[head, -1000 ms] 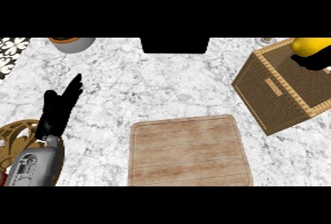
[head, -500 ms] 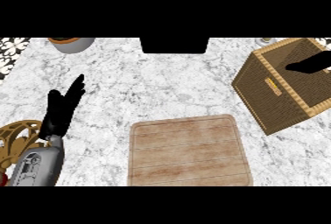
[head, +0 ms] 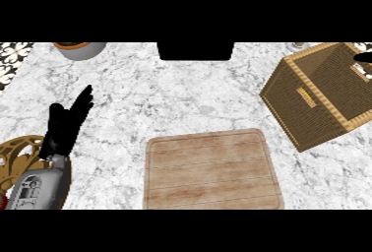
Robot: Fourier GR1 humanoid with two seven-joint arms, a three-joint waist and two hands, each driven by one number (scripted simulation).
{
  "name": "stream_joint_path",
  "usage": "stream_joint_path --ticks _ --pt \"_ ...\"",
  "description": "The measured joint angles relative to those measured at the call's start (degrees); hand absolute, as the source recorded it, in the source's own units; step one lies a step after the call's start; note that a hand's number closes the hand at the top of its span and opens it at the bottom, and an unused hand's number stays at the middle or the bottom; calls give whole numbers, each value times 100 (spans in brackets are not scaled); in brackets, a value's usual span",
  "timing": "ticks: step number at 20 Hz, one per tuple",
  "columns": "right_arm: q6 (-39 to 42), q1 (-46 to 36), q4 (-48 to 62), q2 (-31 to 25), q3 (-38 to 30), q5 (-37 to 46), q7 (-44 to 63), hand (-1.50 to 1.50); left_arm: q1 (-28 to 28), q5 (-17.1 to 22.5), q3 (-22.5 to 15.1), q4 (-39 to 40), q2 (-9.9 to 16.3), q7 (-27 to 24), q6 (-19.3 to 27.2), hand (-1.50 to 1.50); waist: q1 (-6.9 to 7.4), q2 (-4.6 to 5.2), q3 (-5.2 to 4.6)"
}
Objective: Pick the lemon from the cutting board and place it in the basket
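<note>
1. Only a bit of the lemon shows in the head view, through the handle slot in the basket's left wall; it lies inside the basket, though the interior visible from above is dark weave only.
2. The brown woven wicker basket (head: pixel 320 93), square with a lighter rim, stands at the far right of the white marbled tabletop (head: pixel 181 98), turned at an angle so one corner points toward the near side. A small handle slot is in its left wall, with the yellow lemon showing through it.
3. Over the basket's far right corner, at the right edge of the view, a small black tip of the right robot hand (head: pixel 362 57) shows. Too little of it is visible to tell whether it is spread or closed.
4. The pale wooden cutting board (head: pixel 212 170), rectangular with rounded corners and plank lines, lies flat in the near middle of the tabletop, well apart from the basket, with nothing on it.
5. The left robot hand (head: pixel 67 123), black on a grey forearm, rests at the near left with its fingers straight and pointing away, spread wide and holding nothing.
6. Just beside that forearm, at the left edge, part of a golden-brown openwork round object (head: pixel 20 150) shows.
7. At the far left stands a grey bowl with an orange rim (head: pixel 80 48).
8. A black rectangular block (head: pixel 196 50) sits at the far middle edge.
</note>
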Motion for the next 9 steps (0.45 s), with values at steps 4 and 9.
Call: stream_joint_path --ticks 4,9 --pt "76 128 315 -462 -555 -343 15 -150 -5 -66 -42 34 -69 -18 73 0 -21 5 1" --pt "451 513 1049 -1215 -1146 -735 -531 -150 14 -50 -33 -90 -37 40 38 0 -11 14 3"
